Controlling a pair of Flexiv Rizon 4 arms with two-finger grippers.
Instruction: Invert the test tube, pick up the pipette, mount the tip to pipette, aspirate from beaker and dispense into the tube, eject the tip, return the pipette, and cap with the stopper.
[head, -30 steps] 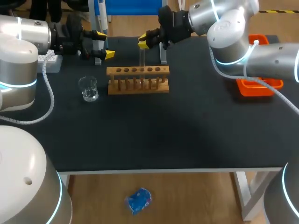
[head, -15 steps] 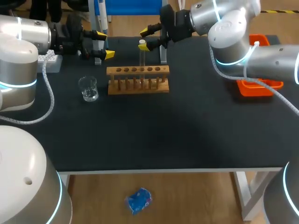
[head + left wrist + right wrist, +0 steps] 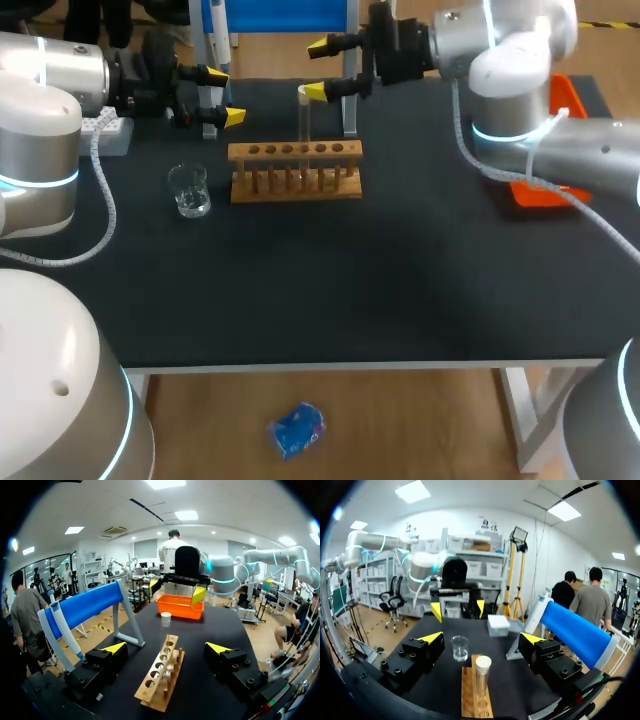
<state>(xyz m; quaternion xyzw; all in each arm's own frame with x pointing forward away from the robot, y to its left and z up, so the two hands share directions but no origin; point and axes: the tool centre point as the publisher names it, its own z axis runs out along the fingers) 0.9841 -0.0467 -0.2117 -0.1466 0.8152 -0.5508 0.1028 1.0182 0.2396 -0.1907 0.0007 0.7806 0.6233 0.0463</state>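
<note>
A clear test tube stands upright in the wooden rack, with a pale stopper on its top. In the right wrist view the stoppered tube rises just ahead of and below my right gripper, whose fingers stand wide apart and touch nothing. From above, the right gripper hangs open behind the tube. My left gripper is open and empty at the rack's far left end. The pipette rests on the blue stand. The glass beaker stands left of the rack.
An orange tray lies at the right, partly under my right arm. A white tip box sits at the far left by my left arm. The stand's legs rise behind the rack.
My right gripper has opened, letting go of the stopper on top of the tube, and has drawn back up and to the right. The left arm has kept still.
</note>
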